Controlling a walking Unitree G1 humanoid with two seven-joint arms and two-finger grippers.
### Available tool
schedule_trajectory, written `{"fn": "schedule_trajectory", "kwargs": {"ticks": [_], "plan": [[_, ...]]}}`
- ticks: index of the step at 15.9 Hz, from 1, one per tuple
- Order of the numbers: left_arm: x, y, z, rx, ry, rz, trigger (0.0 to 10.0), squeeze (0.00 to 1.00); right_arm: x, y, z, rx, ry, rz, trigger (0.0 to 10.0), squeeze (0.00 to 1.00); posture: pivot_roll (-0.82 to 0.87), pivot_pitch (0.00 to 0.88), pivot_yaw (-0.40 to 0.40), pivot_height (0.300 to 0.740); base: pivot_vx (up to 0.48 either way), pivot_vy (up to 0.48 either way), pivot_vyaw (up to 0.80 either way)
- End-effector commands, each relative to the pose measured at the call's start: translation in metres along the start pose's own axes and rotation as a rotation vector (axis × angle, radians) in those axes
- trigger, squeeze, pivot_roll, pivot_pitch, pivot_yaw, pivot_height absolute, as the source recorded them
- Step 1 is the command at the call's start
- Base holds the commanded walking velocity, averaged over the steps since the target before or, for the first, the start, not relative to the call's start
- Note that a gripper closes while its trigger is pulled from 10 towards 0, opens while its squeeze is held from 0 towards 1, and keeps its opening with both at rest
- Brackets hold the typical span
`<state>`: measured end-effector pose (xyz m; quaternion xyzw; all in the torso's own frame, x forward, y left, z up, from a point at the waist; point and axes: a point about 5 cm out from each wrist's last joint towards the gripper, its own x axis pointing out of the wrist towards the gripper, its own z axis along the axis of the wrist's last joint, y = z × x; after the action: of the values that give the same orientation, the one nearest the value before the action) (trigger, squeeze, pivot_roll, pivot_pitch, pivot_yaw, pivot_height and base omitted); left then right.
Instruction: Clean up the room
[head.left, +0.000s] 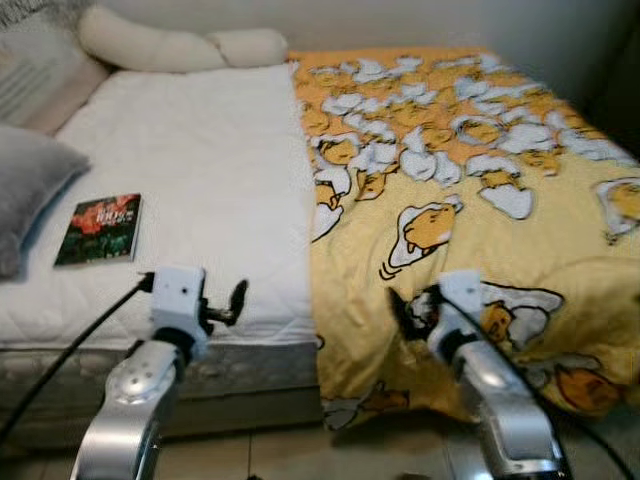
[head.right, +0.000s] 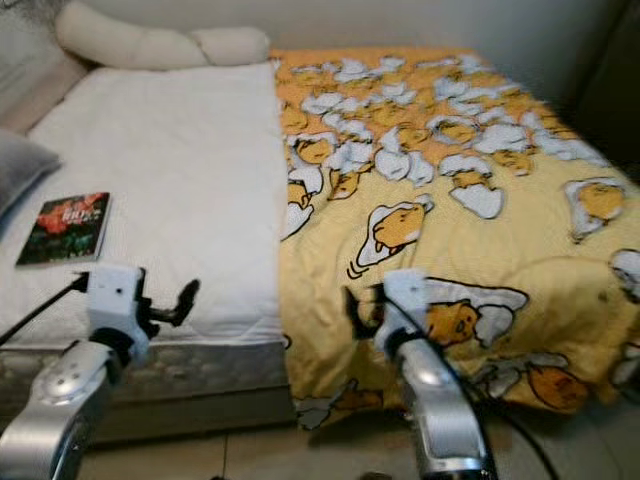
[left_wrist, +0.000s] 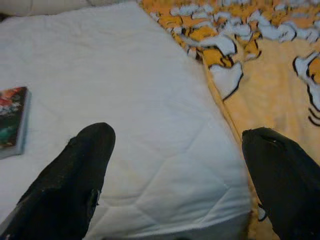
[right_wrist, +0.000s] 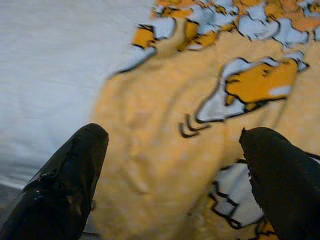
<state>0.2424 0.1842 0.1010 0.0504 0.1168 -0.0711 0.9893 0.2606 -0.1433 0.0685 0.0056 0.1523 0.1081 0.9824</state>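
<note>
A yellow cartoon-print quilt (head.left: 470, 230) covers the right half of the bed and hangs over its foot edge, its straight inner border lying along the bare white quilted mattress pad (head.left: 190, 190). The right gripper (right_wrist: 172, 165) hovers just over the quilt's near edge with its black fingers spread wide and empty, and the left gripper (left_wrist: 175, 170) hangs likewise spread and empty over the pad's near corner beside the quilt border. A dark paperback book with a red cover picture (head.left: 99, 229) lies flat on the pad's left side, near a grey pillow (head.left: 25, 185), with long cream bolster pillows (head.left: 170, 45) at the head.
</note>
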Motion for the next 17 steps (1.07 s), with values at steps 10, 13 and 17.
{"fn": "schedule_trajectory", "kwargs": {"ticks": [10, 13, 17], "plan": [[0.0049, -0.0062, 0.0082, 0.012, -0.036, -0.019, 10.0, 0.00, 0.0013, -0.0087, 0.0026, 0.013, 0.003, 0.002, 10.0, 0.00, 0.03, 0.000, 0.023, 0.740, 0.078, 0.000, 0.00], [0.0037, -0.0067, 0.0056, 0.004, -0.027, -0.018, 10.0, 0.00, 0.0015, -0.0065, 0.0054, -0.009, -0.006, 0.025, 10.0, 0.00, 0.03, 0.000, 0.018, 0.740, 0.299, 0.000, 0.00], [0.0018, -0.0028, 0.0003, -0.021, -0.015, 0.026, 10.0, 0.00, 0.0014, -0.0079, 0.0047, -0.022, 0.010, 0.027, 10.0, 0.00, 0.03, 0.000, 0.004, 0.740, 0.301, 0.000, 0.00]]}}
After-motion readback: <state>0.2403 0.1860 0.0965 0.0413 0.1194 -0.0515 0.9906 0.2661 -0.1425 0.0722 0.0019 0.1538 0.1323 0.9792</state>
